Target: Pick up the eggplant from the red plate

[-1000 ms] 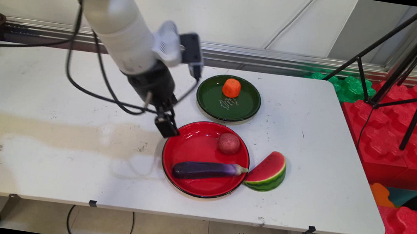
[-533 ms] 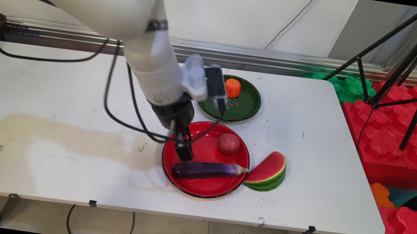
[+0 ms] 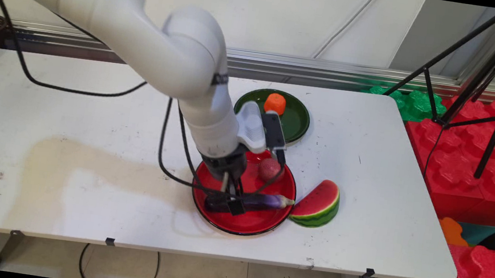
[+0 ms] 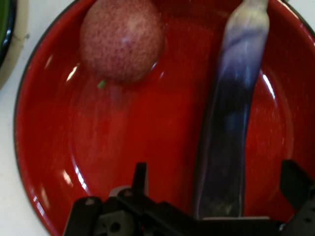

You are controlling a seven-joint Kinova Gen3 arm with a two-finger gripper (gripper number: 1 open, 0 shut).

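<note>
The black two-finger tool (image 4: 214, 196) stood spread wide astride the long, smooth, glossy purple eggplant (image 4: 231, 123), gripping nothing. The eggplant lay in the round, shiny red plate (image 3: 246, 224). A rough-skinned reddish ball-shaped fruit (image 4: 122, 38) sat in the same plate, apart. A watermelon wedge (image 3: 317, 204) rested on the white tabletop (image 3: 91, 105), just beside the plate's rim.

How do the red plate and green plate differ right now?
The red plate is nearer and looks larger; the green plate sits behind it. The red plate holds an eggplant and a reddish round fruit; the green plate holds one orange piece. The claw is over the red plate. Both are round and black-rimmed.
</note>
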